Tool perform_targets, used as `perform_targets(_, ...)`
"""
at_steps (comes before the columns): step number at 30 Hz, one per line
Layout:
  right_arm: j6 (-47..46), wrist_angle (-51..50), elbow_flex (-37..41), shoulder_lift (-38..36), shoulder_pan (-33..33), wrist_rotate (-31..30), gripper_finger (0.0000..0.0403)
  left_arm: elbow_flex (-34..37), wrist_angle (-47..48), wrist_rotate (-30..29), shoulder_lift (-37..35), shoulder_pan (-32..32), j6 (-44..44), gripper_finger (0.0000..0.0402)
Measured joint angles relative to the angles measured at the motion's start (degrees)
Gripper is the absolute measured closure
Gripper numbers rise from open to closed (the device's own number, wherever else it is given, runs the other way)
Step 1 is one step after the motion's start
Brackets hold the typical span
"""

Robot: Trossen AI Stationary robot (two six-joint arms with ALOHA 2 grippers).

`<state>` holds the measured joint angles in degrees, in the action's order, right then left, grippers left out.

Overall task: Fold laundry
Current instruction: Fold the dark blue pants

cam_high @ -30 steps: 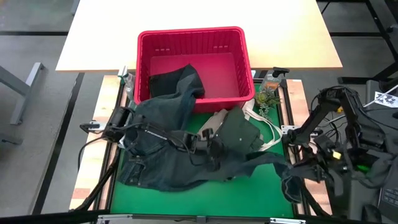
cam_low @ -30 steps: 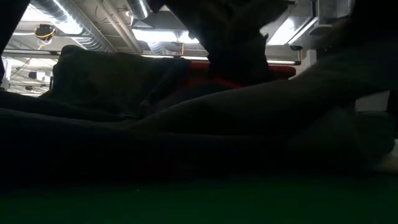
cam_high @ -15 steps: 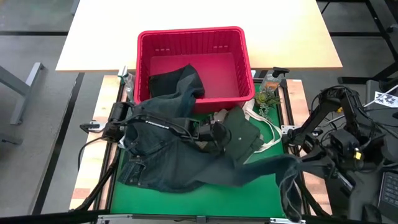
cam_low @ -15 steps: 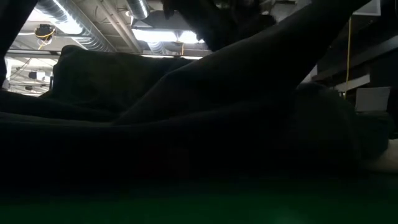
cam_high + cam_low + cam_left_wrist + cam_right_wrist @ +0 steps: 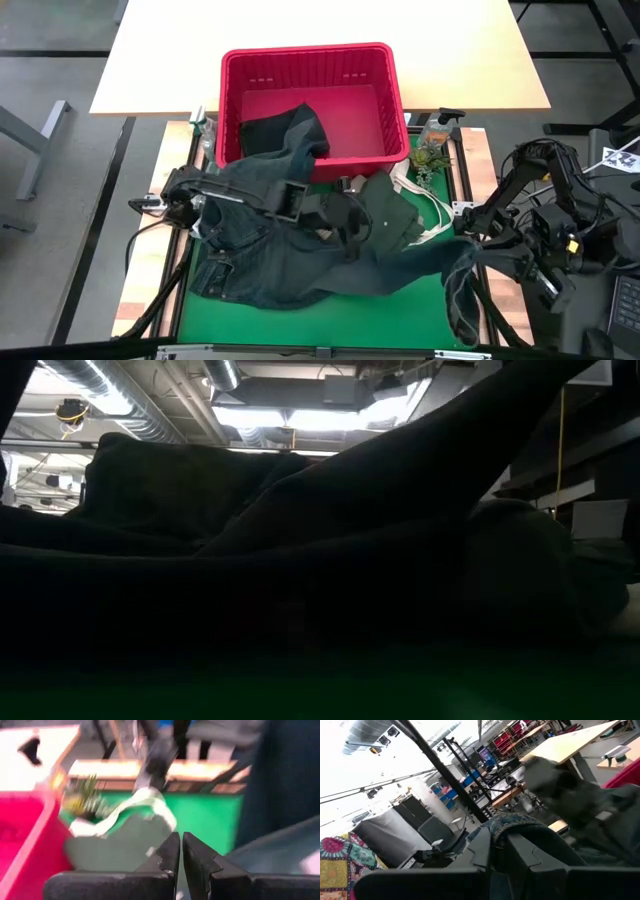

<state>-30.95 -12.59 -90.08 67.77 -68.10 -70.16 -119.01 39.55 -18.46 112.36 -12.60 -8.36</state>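
Jeans (image 5: 300,270) stretch from left end effector (image 5: 357,222) to right end effector (image 5: 468,250).

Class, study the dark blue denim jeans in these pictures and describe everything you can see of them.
The dark blue denim jeans look heavy and crumpled, sprawled over the green mat. One end climbs over the red basket front rim; one leg stretches toward the table's right edge, where the right gripper is shut on the hem, seen in its wrist view. The left gripper, shut and empty, hovers above them near the olive-green shirt.
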Motion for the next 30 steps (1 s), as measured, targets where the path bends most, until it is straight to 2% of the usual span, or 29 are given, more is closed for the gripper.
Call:
perform_targets(3,2.7,2.5,0.0,0.0,0.0,-1.4,0.0370,-4.0,-0.4,0.0,0.0,-3.2,0.0,0.0384)
perform_targets(7,11.6,9.5,0.0,0.0,1.6,-3.1,0.0370,-5.4,-3.2,0.1,0.0,-7.9,0.5,0.0380)
perform_targets(13,20.8,19.4,0.0,0.0,8.0,2.4,0.0370,-5.1,-12.1,-2.3,0.0,-13.3,10.9,0.0348)
perform_targets(21,20.8,22.9,0.0,0.0,19.1,14.6,0.0370,-5.0,-24.5,-4.5,0.1,-16.5,26.8,0.0269)
perform_targets(25,20.8,23.1,0.0,0.0,20.8,15.8,0.0370,-5.0,-30.1,-4.6,0.1,-16.7,34.5,0.0248)
perform_targets(30,20.8,23.0,0.0,0.0,22.4,15.8,0.0370,-5.0,-37.1,-4.5,0.1,-16.8,39.8,0.0245)
